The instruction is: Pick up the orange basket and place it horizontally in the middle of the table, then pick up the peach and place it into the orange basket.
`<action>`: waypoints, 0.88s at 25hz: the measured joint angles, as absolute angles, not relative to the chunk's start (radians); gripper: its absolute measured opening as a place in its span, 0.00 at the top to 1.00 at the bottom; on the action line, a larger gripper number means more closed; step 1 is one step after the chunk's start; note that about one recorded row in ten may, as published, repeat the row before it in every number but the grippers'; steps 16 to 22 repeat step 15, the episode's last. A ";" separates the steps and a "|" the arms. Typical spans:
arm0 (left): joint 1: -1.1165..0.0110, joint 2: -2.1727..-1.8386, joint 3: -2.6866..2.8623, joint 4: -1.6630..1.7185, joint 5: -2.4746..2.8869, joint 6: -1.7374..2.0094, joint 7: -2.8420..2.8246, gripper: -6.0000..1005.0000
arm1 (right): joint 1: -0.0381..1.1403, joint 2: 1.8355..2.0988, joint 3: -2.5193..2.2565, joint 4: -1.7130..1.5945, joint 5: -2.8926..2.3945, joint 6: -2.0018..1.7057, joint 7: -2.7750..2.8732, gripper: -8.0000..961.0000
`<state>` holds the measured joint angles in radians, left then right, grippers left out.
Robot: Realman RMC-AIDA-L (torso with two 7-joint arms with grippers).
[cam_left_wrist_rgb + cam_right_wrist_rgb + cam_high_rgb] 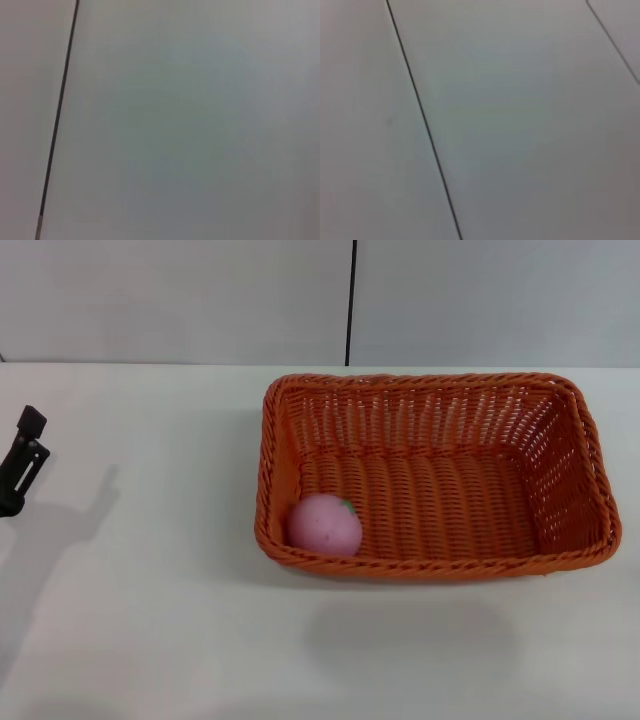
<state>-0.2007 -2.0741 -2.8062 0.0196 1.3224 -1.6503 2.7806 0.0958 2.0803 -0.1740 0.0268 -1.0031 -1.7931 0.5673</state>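
Note:
The orange basket [440, 390] lies lengthwise on the white table [150, 620], right of centre in the head view. The pink peach [324, 525] rests inside it, in the near left corner of its floor, green leaf facing up and right. My left gripper [22, 462] shows as a dark piece at the far left edge, well apart from the basket, casting a shadow on the tabletop. The right gripper is out of view. Both wrist views show only a plain pale surface with thin dark seams.
A grey wall with a dark vertical seam [350, 300] stands behind the table's far edge. Bare tabletop stretches between the left gripper and the basket and along the front.

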 joint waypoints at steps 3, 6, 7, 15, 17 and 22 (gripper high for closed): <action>-0.200 -2.075 -2.808 0.033 1.321 -1.650 2.832 0.17 | 0.102 2.081 -0.135 0.037 -1.003 -1.794 0.535 0.40; -0.201 -2.076 -2.810 0.038 1.315 -1.650 2.857 0.17 | 0.106 2.082 -0.111 0.046 -1.003 -1.801 0.487 0.40; -0.201 -2.077 -2.810 0.038 1.314 -1.650 2.860 0.17 | 0.106 2.082 -0.111 0.048 -1.003 -1.801 0.475 0.40; -0.203 -2.076 -2.831 0.038 1.311 -1.648 2.862 0.17 | 0.108 2.080 -0.119 0.053 -1.019 -1.778 0.494 0.40; -0.203 -2.076 -2.831 0.038 1.311 -1.648 2.862 0.17 | 0.108 2.080 -0.119 0.053 -1.019 -1.778 0.494 0.40; -0.203 -2.076 -2.831 0.038 1.311 -1.648 2.862 0.17 | 0.108 2.080 -0.119 0.053 -1.019 -1.778 0.494 0.40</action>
